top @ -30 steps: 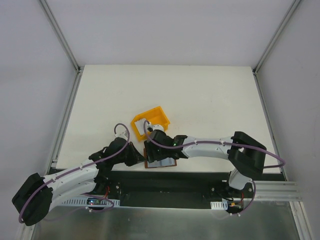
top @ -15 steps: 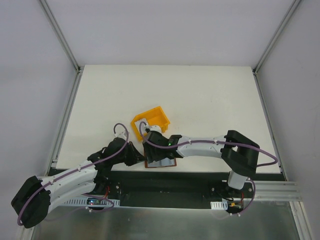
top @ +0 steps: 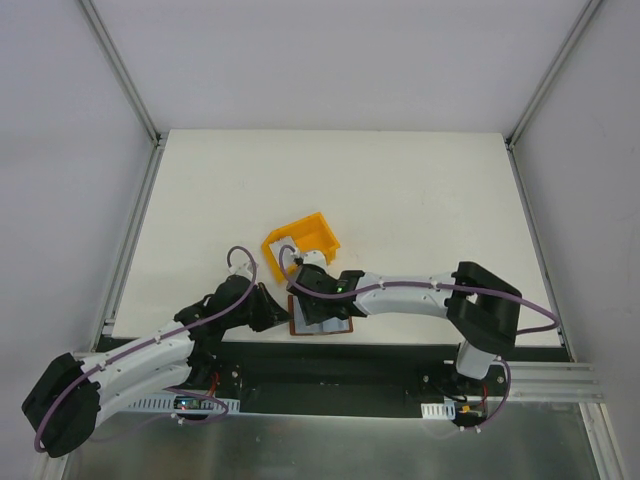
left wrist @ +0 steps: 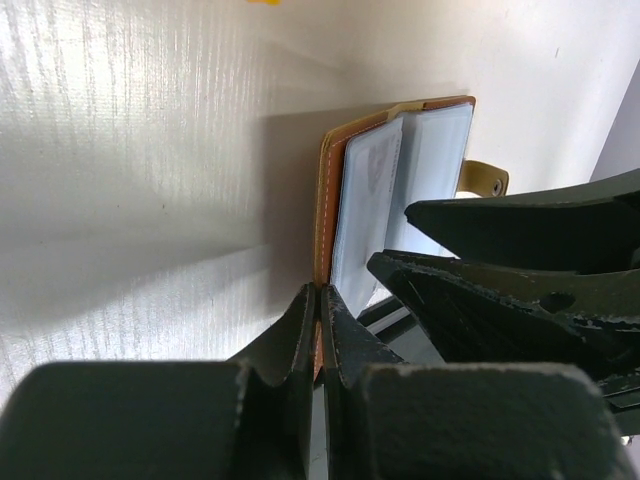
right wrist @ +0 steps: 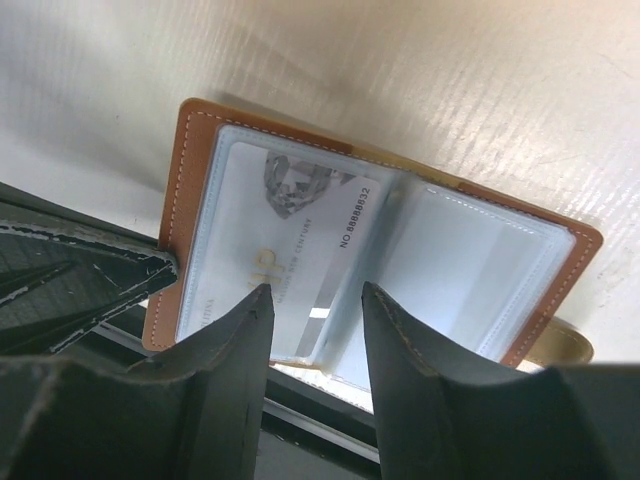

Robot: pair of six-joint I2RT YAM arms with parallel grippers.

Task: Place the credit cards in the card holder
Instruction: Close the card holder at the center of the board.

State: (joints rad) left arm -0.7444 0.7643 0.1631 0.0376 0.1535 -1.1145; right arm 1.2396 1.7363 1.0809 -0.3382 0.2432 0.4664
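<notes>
Card holder (top: 322,322) lay open at the near edge of the worktop (top: 400,190), just in front of the yellow bin (top: 302,238), clear sleeves facing up. Left end effector (top: 272,312) was pinched tight on the holder's brown left cover edge. The left wrist view showed its fingers (left wrist: 300,320) closed on the leather with no gap. Right end effector (top: 308,288) hung over the open holder, jaws moderately apart, nothing between them. In the right wrist view the gap sat over the left sleeve near the centre fold. One card (right wrist: 300,235) was seated in that left sleeve (printed number and a grey graphic visible through the plastic). Right sleeve looked pale; couldn't tell if it held anything. Snap tab (left wrist: 485,183) stuck out from the holder's far cover, lying flat. Couldn't make out any other cards from the top view.
</notes>
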